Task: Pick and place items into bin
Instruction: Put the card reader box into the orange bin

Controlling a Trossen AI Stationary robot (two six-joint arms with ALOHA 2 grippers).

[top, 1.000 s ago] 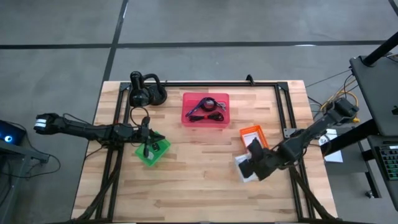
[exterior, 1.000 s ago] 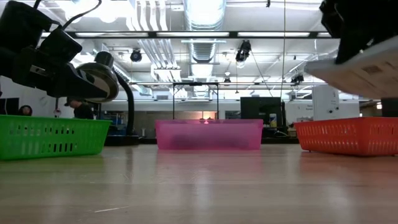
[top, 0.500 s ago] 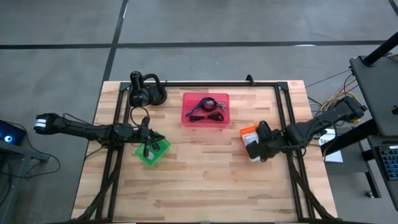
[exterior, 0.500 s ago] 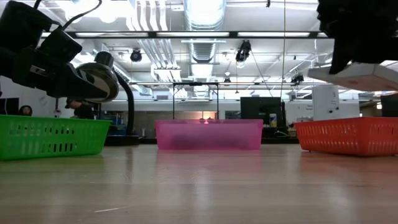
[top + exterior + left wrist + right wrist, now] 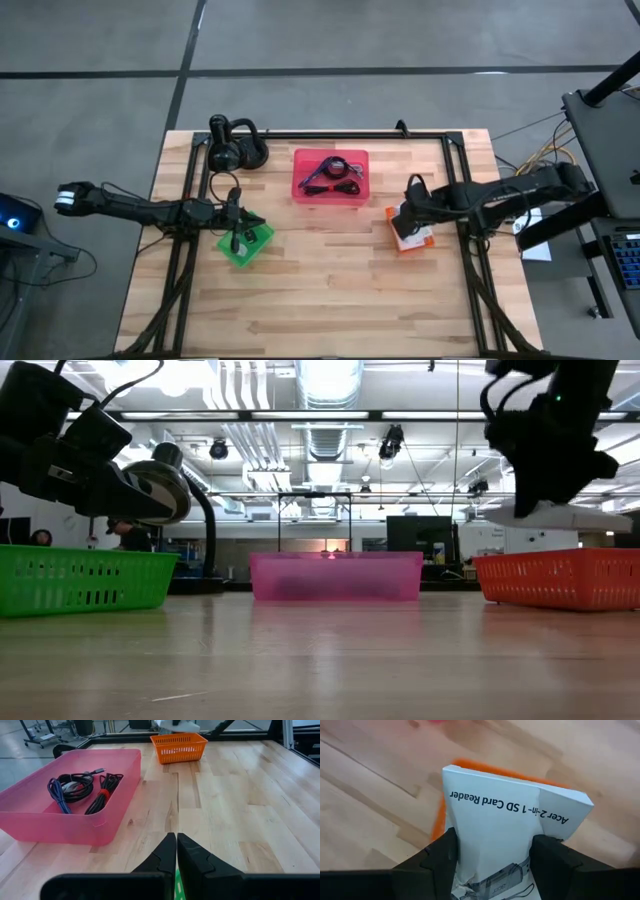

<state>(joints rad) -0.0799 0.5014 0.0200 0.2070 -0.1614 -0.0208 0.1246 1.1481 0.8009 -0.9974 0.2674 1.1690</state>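
Above the small orange mesh basket [image 5: 412, 228], near the table's right edge, a flat white packet [image 5: 510, 840] printed "Acer 2-in-1 SD Card Reader" hangs clamped between the two dark fingers [image 5: 438, 857] of the right gripper [image 5: 492, 855]. Packet held clear of the basket, not resting in it; low view shows it as a pale slab [image 5: 555, 515] just over the orange rim [image 5: 560, 578]. Right gripper [image 5: 408, 212] reaches in from the right side, its arm stretched across the table edge.

Pink plastic tray [image 5: 330, 176] sits at the middle of the far side, apart from the orange basket. Inside it: a black coiled cable [image 5: 77, 784], a purple cable [image 5: 57, 797] lying against it, and a black bundle bound with a red tie [image 5: 102, 794].

Green mesh basket [image 5: 245, 241] stands on the left half of the light wooden table [image 5: 320, 300]. Left gripper [image 5: 235, 218] hovers over it, fingers [image 5: 167, 857] pressed together with nothing between them; left wrist view shows a sliver of green just beneath the tips.

Black gooseneck fixture [image 5: 232, 145] with a round base sits at the far left corner. Dark metal frame rails [image 5: 350, 134] run along the far edge and down both sides.
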